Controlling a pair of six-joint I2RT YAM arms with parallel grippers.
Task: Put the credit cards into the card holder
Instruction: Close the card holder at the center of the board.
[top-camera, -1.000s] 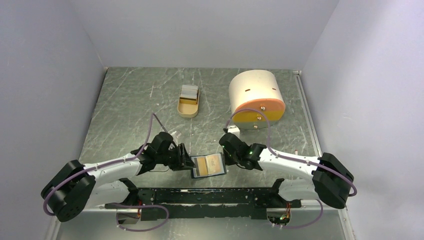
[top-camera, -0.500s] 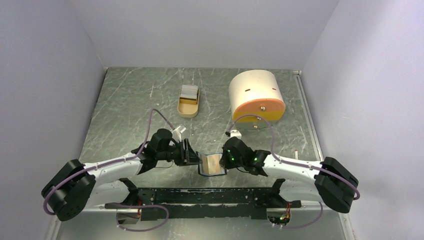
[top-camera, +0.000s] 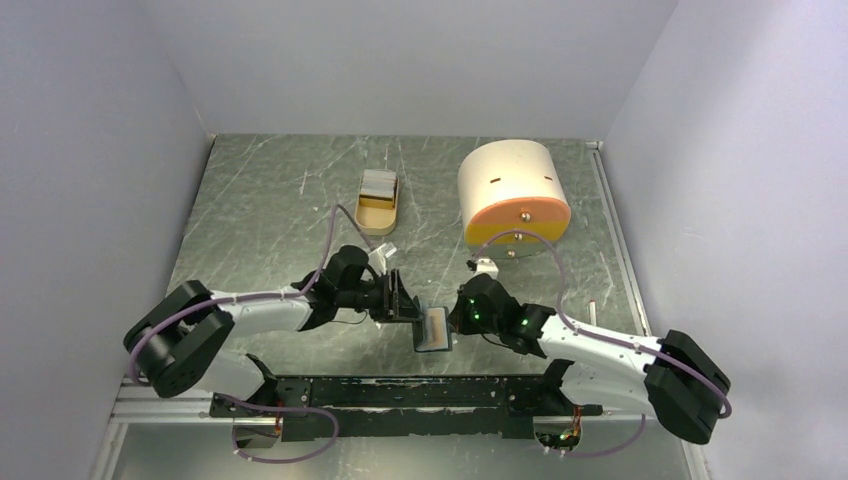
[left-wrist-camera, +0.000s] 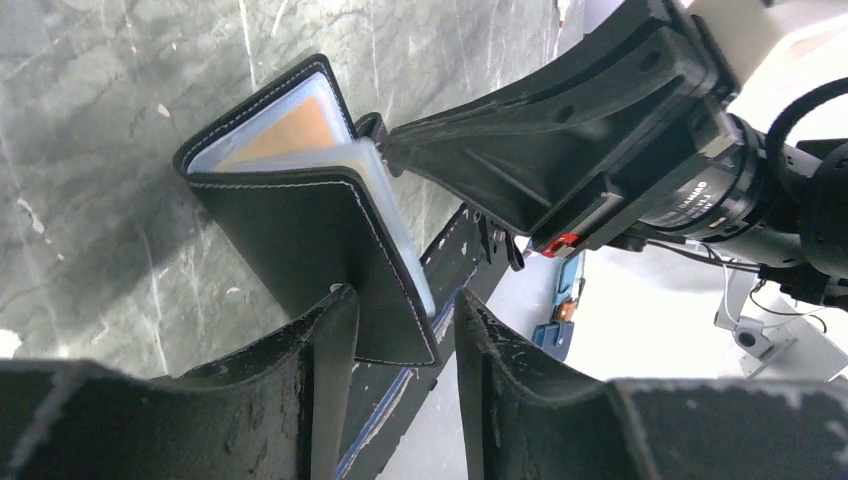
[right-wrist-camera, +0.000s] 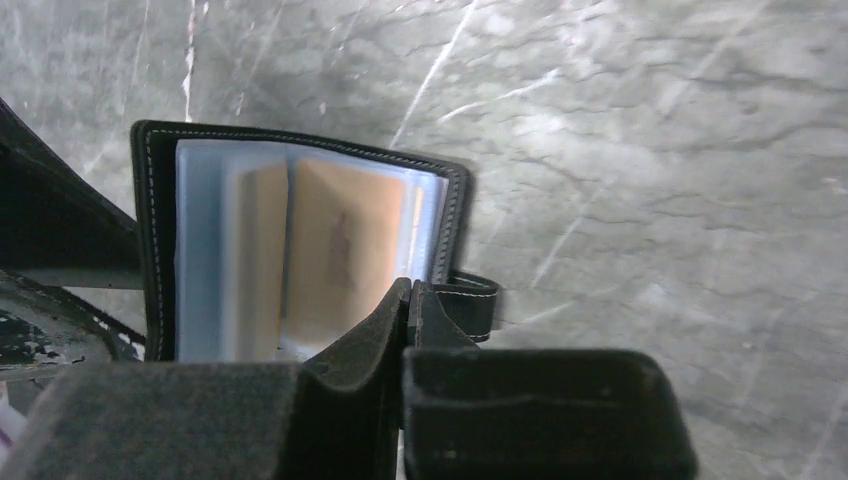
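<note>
Change since a second ago was plain from above: the card holder (top-camera: 434, 328), then spread wide and nearly flat with both halves facing up, had been folded to a narrow half-shut V and had shifted a little toward 3 o'clock. The left arm had stretched further in and the right claw had hardly moved.

The card holder sat at 6 o'clock on the desk (top-camera: 260, 200), near the front edge, between the two claws. Its long axis ran roughly 12 to 6, its pale pockets facing up. The left claw (top-camera: 412, 306) came in from 9 o'clock and was part open around one black cover (left-wrist-camera: 300, 220), a finger on each side of it. The right claw (top-camera: 456, 318), at 3 o'clock, was pinched tight on the other cover's edge, just beside the snap tab (right-wrist-camera: 468, 300). An orange card (right-wrist-camera: 340, 250) showed through the blue-grey pockets.

More credit cards (top-camera: 379, 183), whitish-grey, lay in the tan tray (top-camera: 377, 217) at 12 o'clock, well apart from the holder. The cream-and-orange cylinder (top-camera: 513, 185) stood at 1 o'clock.

White lettering on the right arm's wrist motor was too blurred to read, and the card's print was no clearer.
</note>
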